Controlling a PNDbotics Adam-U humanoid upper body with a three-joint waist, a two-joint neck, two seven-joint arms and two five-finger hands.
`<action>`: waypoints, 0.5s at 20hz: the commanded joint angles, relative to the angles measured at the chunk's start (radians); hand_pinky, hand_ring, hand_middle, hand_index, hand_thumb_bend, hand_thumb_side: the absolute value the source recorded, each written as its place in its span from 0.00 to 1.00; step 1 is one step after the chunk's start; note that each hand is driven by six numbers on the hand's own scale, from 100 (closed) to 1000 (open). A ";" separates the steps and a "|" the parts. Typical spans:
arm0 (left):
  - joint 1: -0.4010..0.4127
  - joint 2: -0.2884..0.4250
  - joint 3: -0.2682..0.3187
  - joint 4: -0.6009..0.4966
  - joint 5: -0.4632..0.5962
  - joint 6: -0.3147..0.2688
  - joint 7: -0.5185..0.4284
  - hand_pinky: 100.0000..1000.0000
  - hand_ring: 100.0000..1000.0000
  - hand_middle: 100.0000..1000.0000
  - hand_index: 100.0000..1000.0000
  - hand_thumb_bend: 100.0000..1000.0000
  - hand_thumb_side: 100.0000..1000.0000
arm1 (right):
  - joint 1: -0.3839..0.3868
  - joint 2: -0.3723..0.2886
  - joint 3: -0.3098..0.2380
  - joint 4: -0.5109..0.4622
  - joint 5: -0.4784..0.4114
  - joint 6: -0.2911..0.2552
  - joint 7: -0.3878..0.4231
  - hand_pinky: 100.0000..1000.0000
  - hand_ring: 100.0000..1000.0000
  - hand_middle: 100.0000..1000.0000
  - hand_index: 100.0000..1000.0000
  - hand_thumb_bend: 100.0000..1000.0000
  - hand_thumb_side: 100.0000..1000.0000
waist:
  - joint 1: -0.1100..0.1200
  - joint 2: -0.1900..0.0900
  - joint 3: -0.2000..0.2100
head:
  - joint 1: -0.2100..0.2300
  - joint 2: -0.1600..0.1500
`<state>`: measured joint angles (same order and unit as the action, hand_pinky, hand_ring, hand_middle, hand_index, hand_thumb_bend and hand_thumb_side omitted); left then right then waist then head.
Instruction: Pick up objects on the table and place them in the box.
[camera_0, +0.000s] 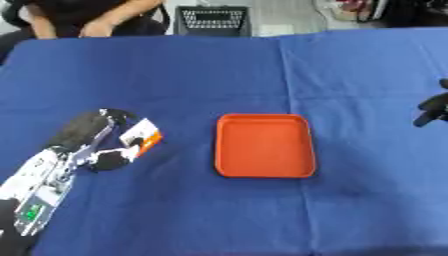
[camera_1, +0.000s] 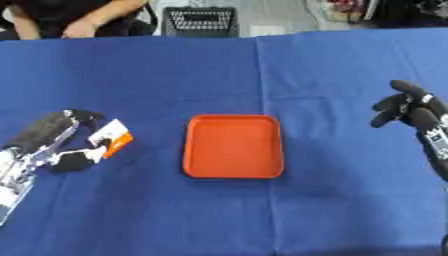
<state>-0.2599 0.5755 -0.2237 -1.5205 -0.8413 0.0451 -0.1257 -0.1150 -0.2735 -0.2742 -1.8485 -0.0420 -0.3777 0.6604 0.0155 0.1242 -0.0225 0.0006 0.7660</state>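
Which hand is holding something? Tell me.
The left hand, at the left of the tray: its fingers pinch a white and orange packet. The right hand holds nothing, fingers relaxed above the cloth.

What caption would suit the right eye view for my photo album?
Robot's left hand holds a white-and-orange packet beside an empty orange tray on blue cloth; right hand waits.

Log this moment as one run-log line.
left hand: holding white-orange packet | right hand: idle, holds nothing | orange box: holds nothing | stage: packet not yet placed
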 joint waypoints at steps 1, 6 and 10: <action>-0.011 0.017 0.009 -0.012 0.001 -0.004 -0.003 0.84 0.73 0.57 0.85 0.40 0.46 | -0.001 -0.016 -0.002 -0.012 0.001 -0.001 0.003 0.53 0.52 0.62 0.93 0.00 0.93 | 0.000 -0.010 -0.002 | -0.001 -0.003; -0.011 0.019 0.012 -0.016 -0.003 -0.018 -0.014 0.85 0.74 0.58 0.85 0.58 0.59 | -0.001 -0.016 -0.003 -0.012 0.002 -0.001 0.002 0.53 0.52 0.62 0.93 0.00 0.93 | 0.000 -0.011 -0.001 | 0.000 -0.003; -0.010 0.018 0.011 -0.014 -0.007 -0.023 -0.022 0.85 0.74 0.58 0.85 0.62 0.62 | -0.001 -0.016 -0.003 -0.012 0.002 -0.001 0.002 0.53 0.52 0.62 0.93 0.00 0.93 | 0.000 -0.011 -0.001 | -0.001 -0.003</action>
<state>-0.2600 0.5755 -0.2236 -1.5209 -0.8433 0.0254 -0.1453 -0.1150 -0.2735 -0.2742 -1.8485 -0.0419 -0.3778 0.6605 0.0155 0.1242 -0.0227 0.0006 0.7659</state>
